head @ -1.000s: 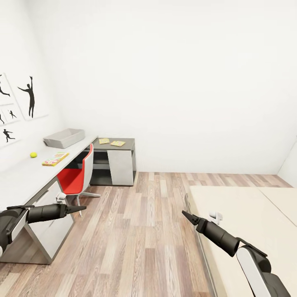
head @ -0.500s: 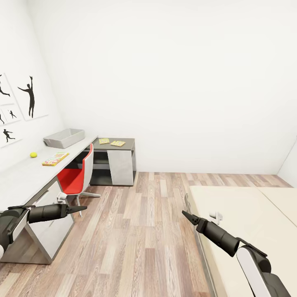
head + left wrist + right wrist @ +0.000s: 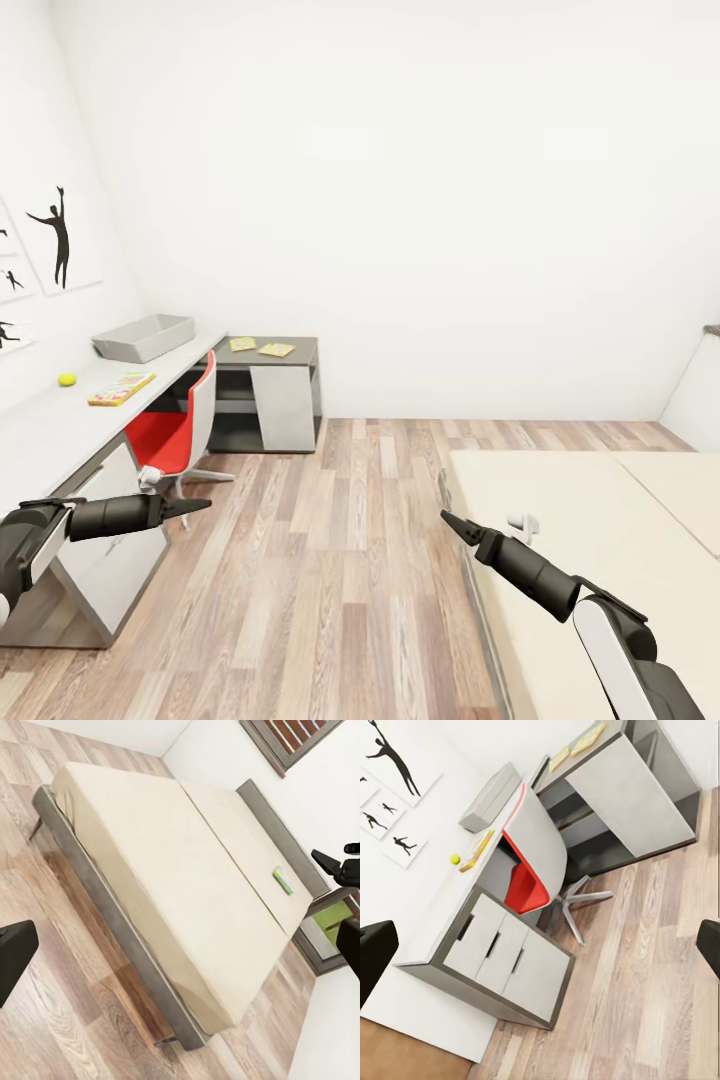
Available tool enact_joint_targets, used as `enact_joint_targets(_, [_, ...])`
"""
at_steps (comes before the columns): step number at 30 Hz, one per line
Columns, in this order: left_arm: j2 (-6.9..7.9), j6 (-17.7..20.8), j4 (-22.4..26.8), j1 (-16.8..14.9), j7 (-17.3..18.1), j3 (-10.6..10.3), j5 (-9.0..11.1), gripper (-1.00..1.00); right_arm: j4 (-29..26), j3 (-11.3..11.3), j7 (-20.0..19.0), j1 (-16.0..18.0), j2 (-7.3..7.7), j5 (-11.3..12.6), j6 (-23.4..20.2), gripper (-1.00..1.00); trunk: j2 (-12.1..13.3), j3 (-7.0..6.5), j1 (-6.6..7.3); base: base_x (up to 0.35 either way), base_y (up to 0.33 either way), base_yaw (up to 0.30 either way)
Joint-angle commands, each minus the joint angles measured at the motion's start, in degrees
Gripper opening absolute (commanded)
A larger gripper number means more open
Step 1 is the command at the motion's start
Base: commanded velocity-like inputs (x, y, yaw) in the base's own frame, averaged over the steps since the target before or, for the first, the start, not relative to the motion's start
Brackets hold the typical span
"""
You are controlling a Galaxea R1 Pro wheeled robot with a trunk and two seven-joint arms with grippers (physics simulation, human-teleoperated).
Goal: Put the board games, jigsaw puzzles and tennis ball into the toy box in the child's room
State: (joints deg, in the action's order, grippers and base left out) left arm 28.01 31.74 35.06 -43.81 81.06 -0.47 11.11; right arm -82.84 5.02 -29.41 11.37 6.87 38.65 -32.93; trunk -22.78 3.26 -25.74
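A: Where are the toys?

B: Far ahead of the left gripper [image 3: 200,504], the pale grey tray-like toy box [image 3: 143,336] sits on the long grey-white table [image 3: 60,410]. Closer to that gripper lie a flat game box with busy print [image 3: 121,388] and a small yellow-green tennis ball [image 3: 67,379]. Two flat yellow squares [image 3: 260,347], likely the jigsaw puzzles, lie on the dark end of the table, past the toy box.

A: And the bed?

B: The wide beige bed with a grey frame [image 3: 590,530] is right beside the right gripper [image 3: 448,520]. One thin green-edged box [image 3: 283,880] lies near the grey headboard [image 3: 279,832], far from both grippers.

A: Are the grippers holding anything?

B: No, both hold nothing. In the head view each one looks pinched to a point. In the wrist views the black fingertips [image 3: 375,949] sit at the two edges, so I cannot tell how wide they are.

A: What could go wrong?

B: I think the red chair [image 3: 178,430] sits close to the table. The left arm could bump it when the robot rolls in. Flat boxes are hard to pinch and may slide away
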Motion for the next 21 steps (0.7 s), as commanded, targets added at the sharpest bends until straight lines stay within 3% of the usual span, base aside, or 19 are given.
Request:
enact_joint_targets(1, [0.03,0.60,0.01,-0.05,0.15,-0.05,0.14,1.00,0.00,0.08,-0.04,0.06,-0.01,0.38,-0.46,1.00,-0.14,0.14,-0.04,0.000,-0.207,-0.006])
enact_joint_targets(21, [0.03,0.60,0.01,-0.05,0.15,-0.05,0.14,1.00,0.00,0.08,-0.04,0.06,-0.02,0.38,-0.46,1.00,-0.14,0.13,-0.04,-0.003,-0.047,-0.001])
